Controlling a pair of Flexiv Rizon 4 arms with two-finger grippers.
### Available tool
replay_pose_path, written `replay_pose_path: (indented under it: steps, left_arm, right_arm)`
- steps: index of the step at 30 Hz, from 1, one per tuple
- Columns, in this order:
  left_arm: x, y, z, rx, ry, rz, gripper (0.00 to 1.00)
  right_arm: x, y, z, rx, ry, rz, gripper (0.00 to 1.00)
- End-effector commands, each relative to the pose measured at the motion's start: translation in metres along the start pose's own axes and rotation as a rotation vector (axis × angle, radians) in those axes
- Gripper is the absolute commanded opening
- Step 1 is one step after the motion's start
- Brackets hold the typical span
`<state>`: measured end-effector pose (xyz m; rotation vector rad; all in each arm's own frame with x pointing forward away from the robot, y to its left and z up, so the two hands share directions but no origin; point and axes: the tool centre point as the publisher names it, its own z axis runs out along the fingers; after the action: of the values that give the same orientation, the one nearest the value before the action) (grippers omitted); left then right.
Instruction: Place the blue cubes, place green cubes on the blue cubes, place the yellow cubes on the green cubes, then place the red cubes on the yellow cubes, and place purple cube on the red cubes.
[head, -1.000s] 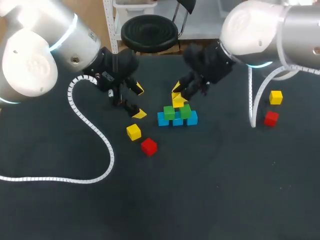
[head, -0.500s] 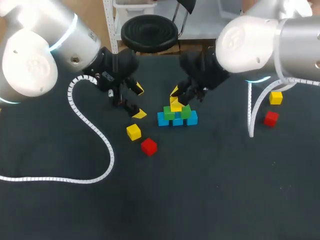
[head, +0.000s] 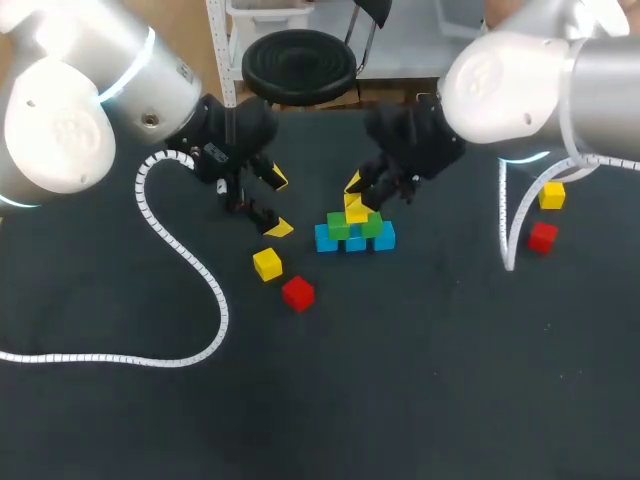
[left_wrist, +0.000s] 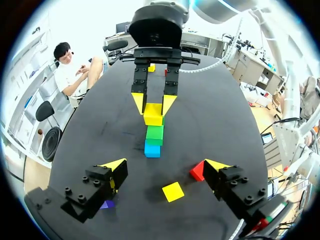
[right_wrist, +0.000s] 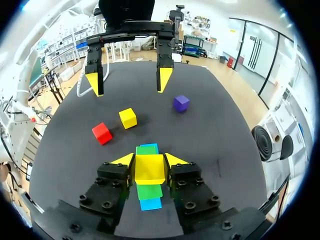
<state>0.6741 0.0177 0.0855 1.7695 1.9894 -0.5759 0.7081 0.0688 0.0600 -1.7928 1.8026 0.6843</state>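
My right claw (right_wrist: 150, 161) pinches a yellow cube (right_wrist: 150, 170) from two sides, held level and square to the stack. It has come a little lower than a second ago and is now right over the green cubes (head: 371, 223); whether they touch I cannot tell. Beneath, the blue cubes (head: 355, 241) form a short row running lengthwise toward my left claw (head: 278, 204), which hangs spread and unmoved. Near it lie a loose yellow cube (head: 267, 264) and a red cube (head: 298, 292).
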Motion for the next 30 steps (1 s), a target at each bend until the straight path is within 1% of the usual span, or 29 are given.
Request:
replay_pose_path:
  steps: [1,16,23,30]
  left_arm:
    - [0.0010,0.0002,-0.0002,0.000,-0.002,0.002,1.00]
    - [0.0010,0.0002,-0.0002,0.000,-0.002,0.002,1.00]
    - [0.0010,0.0002,-0.0002,0.000,-0.002,0.002,1.00]
    - [0.0010,0.0002,-0.0002,0.000,-0.002,0.002,1.00]
  right_arm:
    - [0.0005,-0.0010,0.0008,0.001,-0.002,0.001,0.00]
    - [-0.0071,0.0043,0.0001,0.030,0.001,-0.010,0.00]
    - [-0.0065,0.0064,0.0022,0.029,-0.003,-0.007,0.00]
    - [-0.0040,0.0075,0.0030,0.048,-0.020,-0.028,0.00]
